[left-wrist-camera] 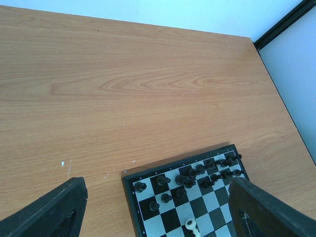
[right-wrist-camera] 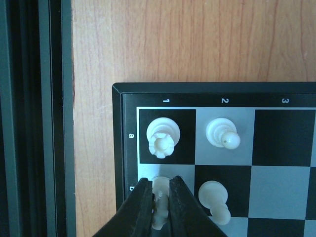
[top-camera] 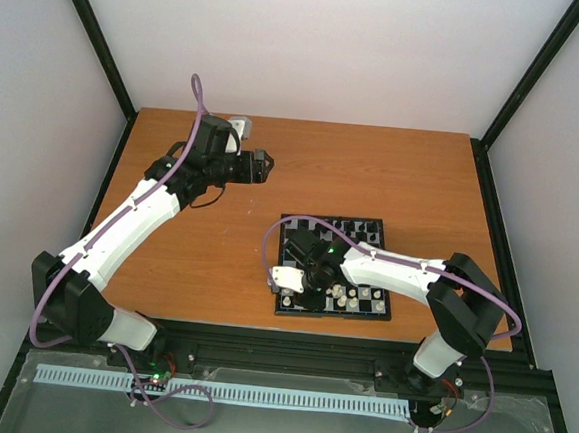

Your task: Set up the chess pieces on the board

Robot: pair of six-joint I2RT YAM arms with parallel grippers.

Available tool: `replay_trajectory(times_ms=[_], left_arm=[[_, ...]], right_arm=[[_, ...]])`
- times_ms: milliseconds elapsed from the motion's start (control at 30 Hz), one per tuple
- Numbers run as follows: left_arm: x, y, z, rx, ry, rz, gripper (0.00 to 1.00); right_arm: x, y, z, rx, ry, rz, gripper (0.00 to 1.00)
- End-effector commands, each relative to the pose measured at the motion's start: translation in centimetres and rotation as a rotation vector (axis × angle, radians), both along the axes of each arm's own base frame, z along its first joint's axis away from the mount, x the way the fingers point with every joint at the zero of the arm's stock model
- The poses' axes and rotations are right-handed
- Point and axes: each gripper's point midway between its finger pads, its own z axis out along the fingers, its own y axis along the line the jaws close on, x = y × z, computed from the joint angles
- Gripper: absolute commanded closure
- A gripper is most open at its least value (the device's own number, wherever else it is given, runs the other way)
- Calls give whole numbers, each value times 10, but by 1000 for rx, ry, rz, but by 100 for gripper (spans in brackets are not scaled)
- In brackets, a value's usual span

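One wooden table (top-camera: 373,173), white walls (top-camera: 313,48), left pincer (top-camera: 260,167) gaping empty, right pincer (right-wrist-camera: 160,190) pinching a cream piece (right-wrist-camera: 158,217) on the board (right-wrist-camera: 197,88)

The board (right-wrist-camera: 217,88) is a small square of black and light grey checks with a thin black border, lying flat on the surface. On its a1 corner square a cream rook (right-wrist-camera: 162,138) stands upright. One cream pawn (right-wrist-camera: 222,133) stands on a2 and another pawn (right-wrist-camera: 213,197) on b2. The b1 piece (right-wrist-camera: 160,185), cream and of unclear type, is pinched between the right jaws. Black pieces (left-wrist-camera: 197,175) bunch unevenly along the board's opposite end.
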Motion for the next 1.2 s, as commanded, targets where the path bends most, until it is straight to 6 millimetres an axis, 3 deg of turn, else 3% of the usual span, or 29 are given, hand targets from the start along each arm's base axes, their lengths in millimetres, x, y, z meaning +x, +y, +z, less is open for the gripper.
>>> replay_trajectory(times_ms=[0,100,233,367,433,667,1033,1167], left_arm=[[1,1,11,-27,-18,5,19],[1,0,8,-23,-14,0,19],[2,-4,1,-19,7,-21,19],[2,-18,-14,-52,62,-79,28],[0,-23,-19,-68,84,-92,31],[-21,-31,-18,-43,84,-96,32],[-80,-18,-57,-63,96,-61,33],[-93,-7,-60,-50,89,-53,32]], right_arm=[[-2,2,-2,-1,-9,14,83],[2,4,11,28,-32,7,78],[7,-1,44,117,-17,-24,73],[32,-26,71,208,-32,-147,69],[53,-44,73,223,-55,-244,69],[90,-68,55,166,-91,-417,65],[128,-54,18,84,-59,-504,59],[137,-46,13,86,-40,-528,59]])
